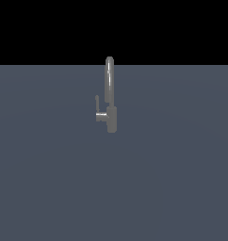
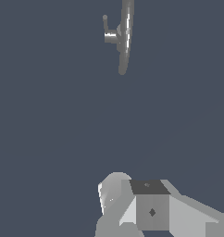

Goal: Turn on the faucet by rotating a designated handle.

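Observation:
The faucet (image 1: 111,117) is a small grey metallic tap standing on the flat grey surface, with a tall thin spout curved at the top. Its handle (image 1: 97,102) is a thin short lever rising from a horizontal stub on the base, toward the exterior view's left. The arm does not show in the exterior view. In the wrist view the faucet (image 2: 125,39) and its handle (image 2: 105,23) lie far off. Pale blocky parts of my gripper (image 2: 132,196) show at the picture's edge, well apart from the faucet. Whether its fingers are open or shut is not visible.
A plain grey-blue floor (image 1: 50,179) spreads around the faucet. A black background fills the space behind it.

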